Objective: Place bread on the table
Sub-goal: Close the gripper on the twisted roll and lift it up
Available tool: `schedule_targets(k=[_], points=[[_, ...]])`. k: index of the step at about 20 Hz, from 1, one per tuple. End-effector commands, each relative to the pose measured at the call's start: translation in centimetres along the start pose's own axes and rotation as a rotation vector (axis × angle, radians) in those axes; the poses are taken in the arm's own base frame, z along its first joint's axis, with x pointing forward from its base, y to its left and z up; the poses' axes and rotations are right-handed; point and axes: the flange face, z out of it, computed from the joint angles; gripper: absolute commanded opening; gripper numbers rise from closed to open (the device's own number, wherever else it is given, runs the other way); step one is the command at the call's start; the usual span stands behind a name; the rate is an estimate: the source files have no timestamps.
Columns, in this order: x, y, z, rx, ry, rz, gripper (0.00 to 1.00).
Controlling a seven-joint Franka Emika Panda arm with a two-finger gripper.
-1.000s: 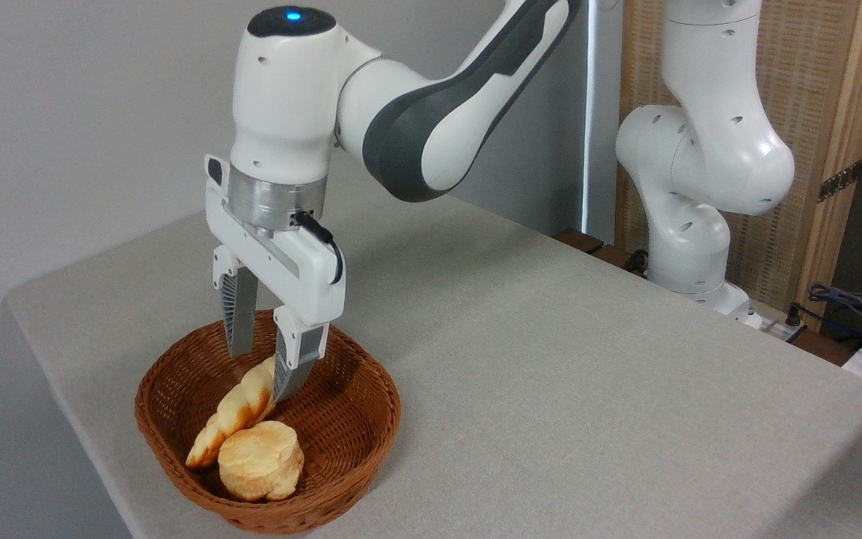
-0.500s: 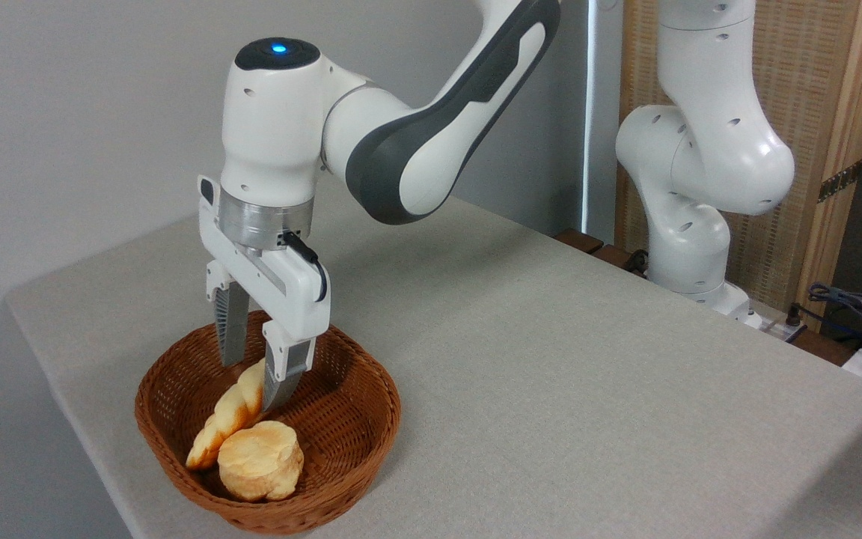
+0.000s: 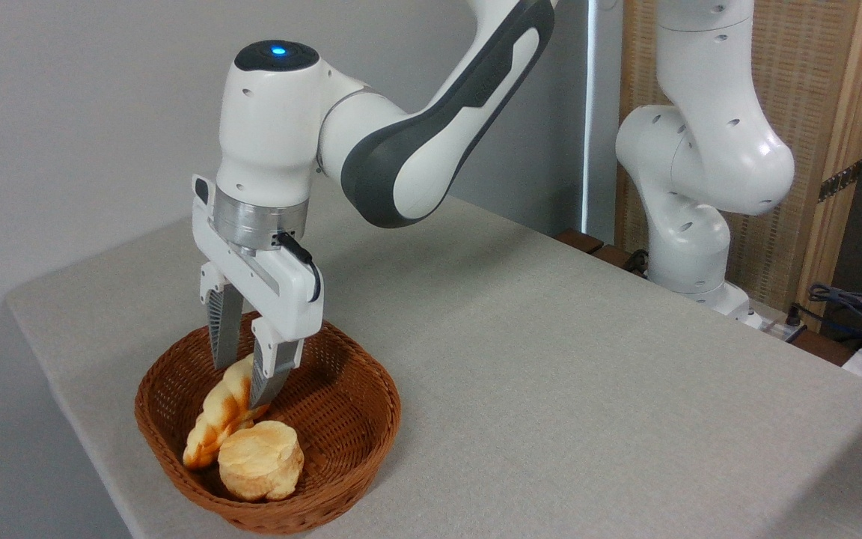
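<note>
Gripper (image 3: 240, 385) astride bread (image 3: 214, 419), in basket (image 3: 349, 442)

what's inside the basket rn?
Inside the basket: the long twisted bread, the gripper fingers straddling its upper end, and a round bun in front. The bun hides the basket floor beneath.

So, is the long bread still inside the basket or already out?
Inside. The bread leans on the basket wall beside the round bun, with the gripper fingers on either side of its upper end.

Golden-orange bread (image 3: 214, 419) with pale ridges, pale-yellow bun (image 3: 260, 469), brown woven basket (image 3: 341, 442), grey-beige table (image 3: 551, 389).
</note>
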Motion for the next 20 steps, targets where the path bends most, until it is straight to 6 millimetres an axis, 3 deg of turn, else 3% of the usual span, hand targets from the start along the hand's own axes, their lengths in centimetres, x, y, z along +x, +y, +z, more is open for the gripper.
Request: schedule_targets(k=[1, 5, 7, 14, 20], points=[[0.2, -0.2, -0.4, 0.007, 0.016, -0.014, 0.09], [0.1, -0.4, -0.9, 0.013, 0.021, -0.019, 0.11], [0.1, -0.5, -2.1, 0.019, 0.028, -0.024, 0.11], [-0.7, 0.1, -7.6, -0.003, 0.002, -0.025, 0.13], [-2.4, 2.3, -12.1, -0.090, -0.090, -0.014, 0.13]])
